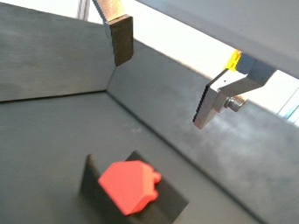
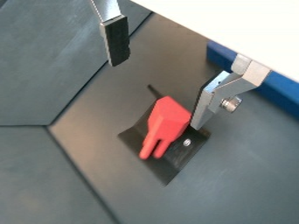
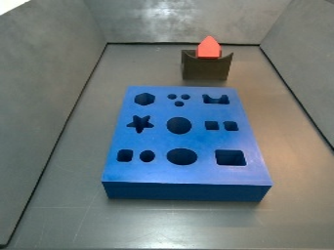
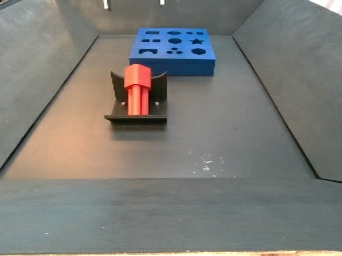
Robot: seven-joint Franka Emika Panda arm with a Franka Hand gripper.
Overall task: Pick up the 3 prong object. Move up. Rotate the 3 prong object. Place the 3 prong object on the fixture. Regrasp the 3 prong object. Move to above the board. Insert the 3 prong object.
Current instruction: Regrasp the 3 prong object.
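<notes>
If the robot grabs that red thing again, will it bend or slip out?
Probably neither. The red piece looks like solid moulded plastic, so likely stiff and light. Its smooth, tapered sides might slip a little between the pads. It rests in the fixture, so it probably won't roll. The gripper hangs open above it, holding nothing.

Matt red plastic 3 prong object [image 4: 138, 84], matt blue board [image 3: 185, 137], brushed-metal gripper [image 2: 163, 68] above.

Evenly lit from above, soft shadows only. Slight glare on the grey back wall [image 3: 183, 20]. Wrist views mildly blurred around the gripper [image 1: 163, 74].
</notes>
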